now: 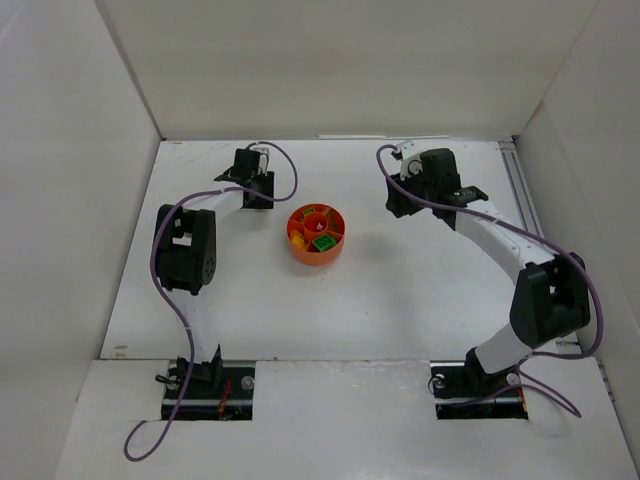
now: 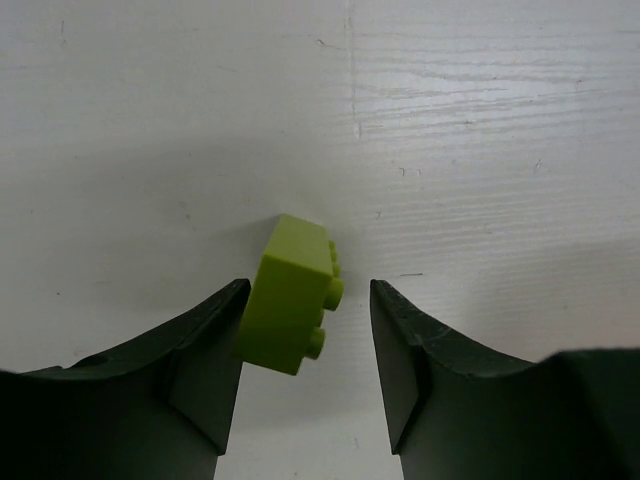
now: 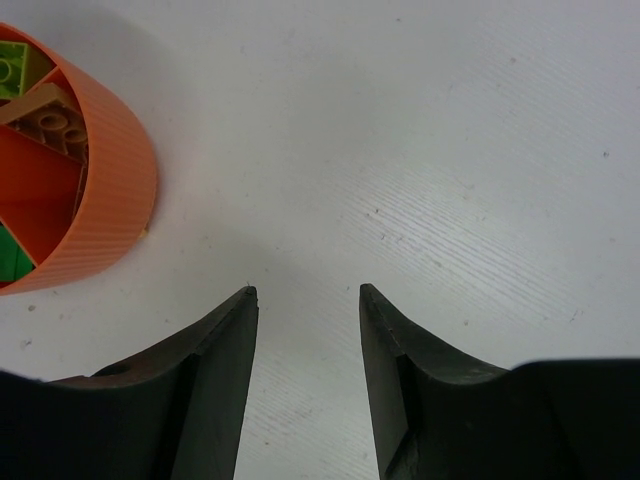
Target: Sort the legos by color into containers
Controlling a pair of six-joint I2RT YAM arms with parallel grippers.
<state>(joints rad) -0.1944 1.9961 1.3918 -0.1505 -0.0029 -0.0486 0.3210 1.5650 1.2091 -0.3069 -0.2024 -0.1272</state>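
The left hand [image 2: 310, 286] is partly open around one lime brick [image 2: 290, 305]. Its left finger [image 2: 205, 370] is against the brick's flat face, and the right finger [image 2: 420, 370] stands apart from the studded side. The brick lies tilted on the white bench [image 2: 480, 150], studs facing right. The right hand [image 3: 307, 290] is narrowly open, holds nothing, and hovers over bare bench just beside the one round orange dish [image 3: 120, 180]. The dish sits mid-bench between the two hands. Its divided sections hold a lime brick [image 3: 12, 65], yellowish bricks [image 3: 60, 125] and a green brick [image 3: 12, 260], and the centre cup holds a pale piece [image 1: 318, 226]. I cannot tell the exact count inside.
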